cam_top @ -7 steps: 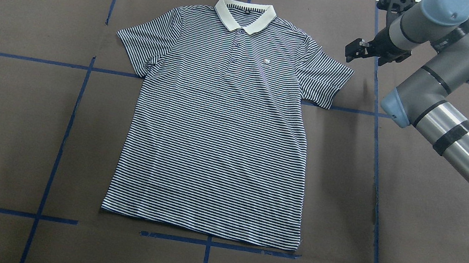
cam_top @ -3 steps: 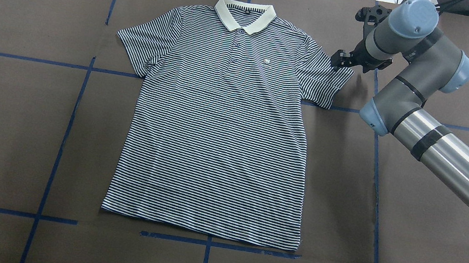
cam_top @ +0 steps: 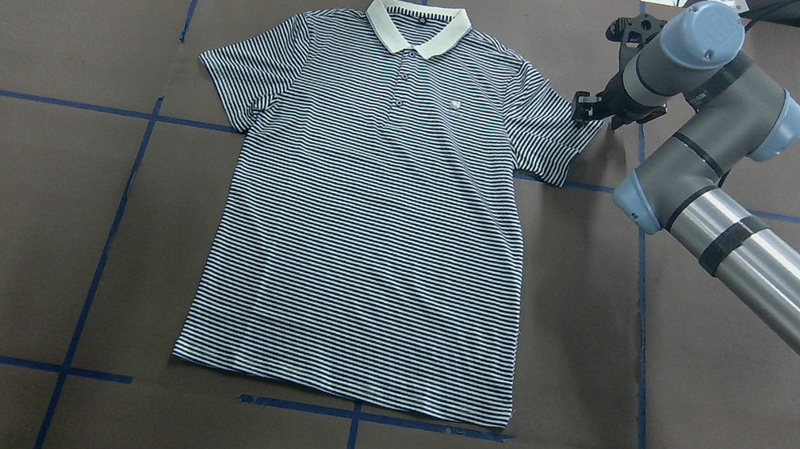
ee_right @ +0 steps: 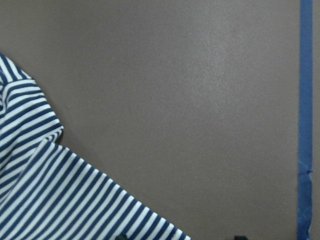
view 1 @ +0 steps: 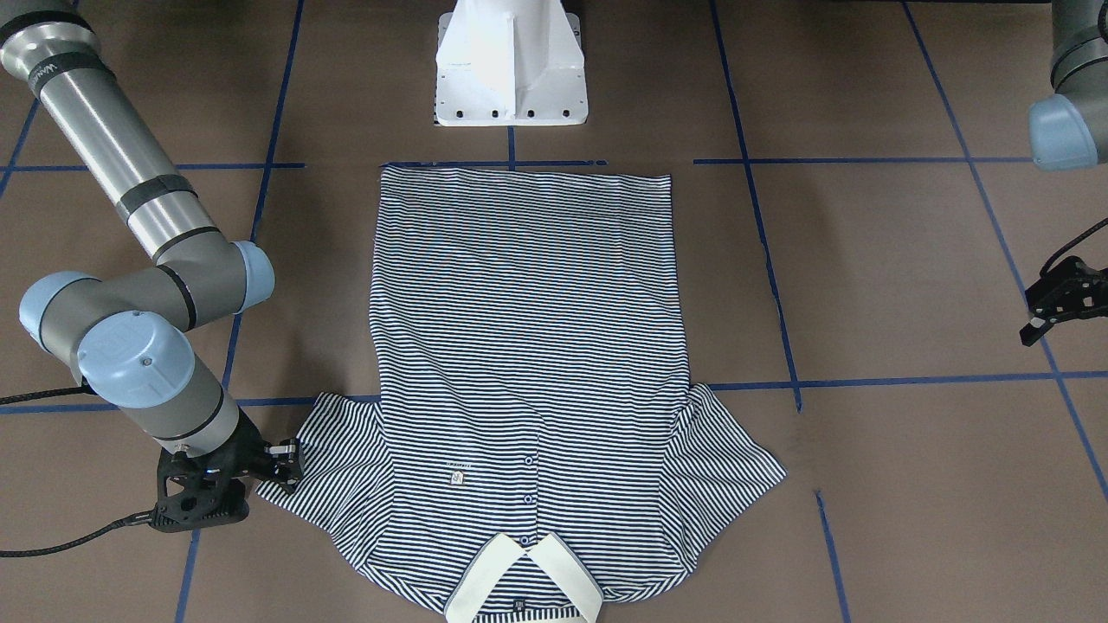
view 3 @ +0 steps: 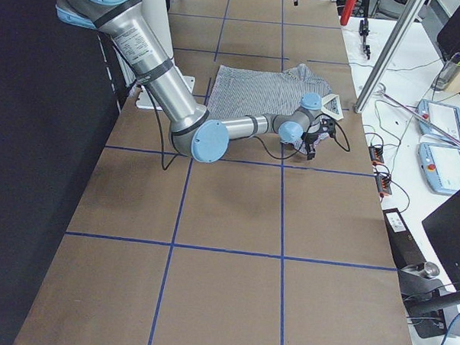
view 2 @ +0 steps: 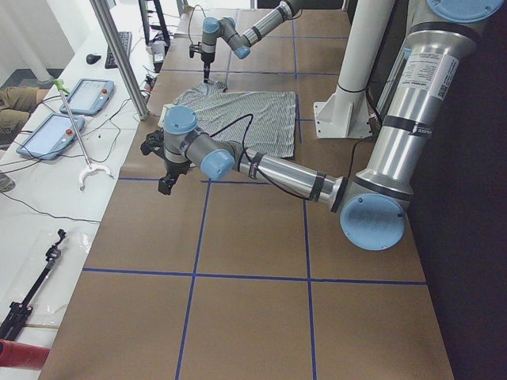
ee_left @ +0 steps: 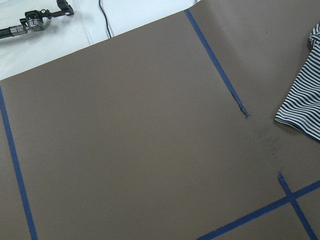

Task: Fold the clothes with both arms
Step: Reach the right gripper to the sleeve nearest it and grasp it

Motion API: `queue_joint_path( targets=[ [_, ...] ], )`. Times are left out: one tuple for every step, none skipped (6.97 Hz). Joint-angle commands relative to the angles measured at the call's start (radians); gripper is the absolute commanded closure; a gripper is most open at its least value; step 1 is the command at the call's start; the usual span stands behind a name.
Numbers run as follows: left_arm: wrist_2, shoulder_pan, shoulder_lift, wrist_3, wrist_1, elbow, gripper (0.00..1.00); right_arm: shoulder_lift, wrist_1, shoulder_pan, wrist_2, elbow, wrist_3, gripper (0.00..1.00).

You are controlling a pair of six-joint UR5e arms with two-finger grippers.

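On the brown paper-covered counter [cam_top: 9, 211], the navy-and-white striped short-sleeved polo shirt [cam_top: 374, 236] lies flat, collar farthest from the robot. We judge the step is gripping the sleeve [cam_top: 554, 136] on the robot's right: the black two-finger right gripper [cam_top: 585, 112], jaws apart at that sleeve's outer tip, should dip low enough to catch both layers before closing. The black left gripper [view 1: 1060, 303] hangs well away; we cannot tell its opening.

Shirt: my polo shirt [cam_top: 366, 235] lies flat mid-table [cam_top: 9, 211], collar [cam_top: 417, 26] far from me, hem [cam_top: 341, 392] nearest my base pedestal [view 1: 511, 69].
Right gripper [cam_top: 587, 109]: I'm at the outer edge of the sleeve on my right.
Left gripper [view 1: 1052, 311]: I'm over bare table, well apart from the other sleeve.
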Motion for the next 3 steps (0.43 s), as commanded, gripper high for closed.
queue_joint_path(
  targets=[
    [0.000,0.000,-0.007,0.000,0.000,0.005,0.00,0.009,-0.001,0.000,0.003,-0.002,-0.013,0.99],
    [0.000,0.000,-0.013,0.000,0.002,0.006,0.00,0.012,-0.002,0.000,0.004,-0.002,-0.034,1.00],
    [0.000,0.000,-0.015,0.000,0.002,0.006,0.00,0.014,-0.001,0.003,0.007,0.003,-0.060,1.00]
  ],
)
